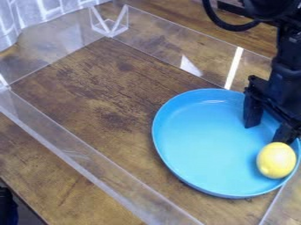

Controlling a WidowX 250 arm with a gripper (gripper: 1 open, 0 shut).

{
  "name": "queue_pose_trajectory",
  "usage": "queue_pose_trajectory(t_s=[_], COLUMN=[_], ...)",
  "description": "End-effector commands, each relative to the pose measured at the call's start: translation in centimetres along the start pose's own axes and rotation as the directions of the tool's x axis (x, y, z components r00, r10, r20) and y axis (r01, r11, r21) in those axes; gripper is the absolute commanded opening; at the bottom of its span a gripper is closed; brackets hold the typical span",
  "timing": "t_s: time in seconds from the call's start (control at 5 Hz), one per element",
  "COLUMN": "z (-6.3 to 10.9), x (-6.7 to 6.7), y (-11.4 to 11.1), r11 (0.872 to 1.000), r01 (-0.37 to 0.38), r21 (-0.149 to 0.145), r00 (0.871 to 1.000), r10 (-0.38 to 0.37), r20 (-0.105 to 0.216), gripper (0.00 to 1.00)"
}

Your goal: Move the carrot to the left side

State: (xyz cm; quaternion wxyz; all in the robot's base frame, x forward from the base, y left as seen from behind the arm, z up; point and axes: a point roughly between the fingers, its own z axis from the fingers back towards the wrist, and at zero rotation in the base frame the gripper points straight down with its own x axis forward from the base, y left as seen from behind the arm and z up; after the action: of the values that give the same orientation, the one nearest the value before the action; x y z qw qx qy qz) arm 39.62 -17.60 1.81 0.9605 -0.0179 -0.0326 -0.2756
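At the near left corner of the tabletop [88,83], a dark thing [6,206] is cut off by the frame; what it is, I cannot tell. A clear, see-through wall [83,158] runs slantwise from the tabletop's left side down toward its near edge, passing just beside the blue plate [206,145].

The plate lies toward the tabletop's near right corner. Near the plate's right rim is a yellow, rounded thing [276,160] with a pale spot. Its shape shows that it is not the carrot, and nothing else in view can be made out as one, so I cannot tell where the carrot is.

The black gripper [268,126] reaches over the plate's far right rim, its fingers spread open just beyond the yellow thing. It hides that part of the rim, and its arm is cut off at the right.

Farther back, a clear wall with a white strip crosses behind the plate, and a dark cable [223,22] loops at the far right corner.
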Motion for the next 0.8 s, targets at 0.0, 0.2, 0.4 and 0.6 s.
queue_pose_trajectory(t_s=[0.0, 0.2, 0.4, 0.6], z=[-1.28, -1.26, -1.35, -1.48], x=[-0.49, -0.45, -0.45, -0.44], y=[-0.05, -0.06, -0.02, 0.01], r11=[0.999, 0.999, 0.998, 0.998], r01=[0.026, 0.036, 0.045, 0.054], r21=[-0.021, -0.028, -0.034, -0.042], r00=[0.999, 0.999, 0.998, 0.998], r10=[-0.026, -0.036, -0.046, -0.056], r20=[-0.031, -0.031, -0.031, -0.032], gripper=[1.00, 1.00, 1.00, 1.00])
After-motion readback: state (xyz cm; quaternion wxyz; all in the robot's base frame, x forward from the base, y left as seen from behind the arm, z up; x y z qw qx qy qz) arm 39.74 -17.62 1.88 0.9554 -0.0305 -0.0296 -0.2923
